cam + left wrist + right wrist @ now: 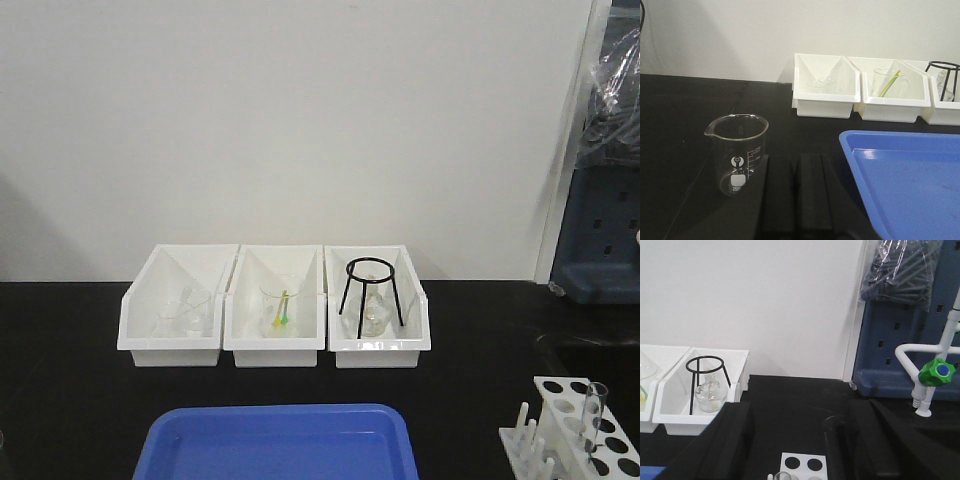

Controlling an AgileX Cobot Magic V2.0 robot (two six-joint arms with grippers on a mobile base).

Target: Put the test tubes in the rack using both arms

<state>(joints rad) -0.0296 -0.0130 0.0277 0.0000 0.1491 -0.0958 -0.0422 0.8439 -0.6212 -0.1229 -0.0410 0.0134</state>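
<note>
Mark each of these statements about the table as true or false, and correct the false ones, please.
1. One test tube stands in the rack. True.
2. The blue tray holds several tubes. False: no tubes show in it.
3. The black wire tripod is in the middle bin. False: it stands in the rightmost white bin, over a small glass flask.
4. The beaker stands upright on the black table, left of the tray. True.
5. The left gripper holds the beaker. False: its fingers are beside the beaker, apart from it, with nothing between them.
</note>
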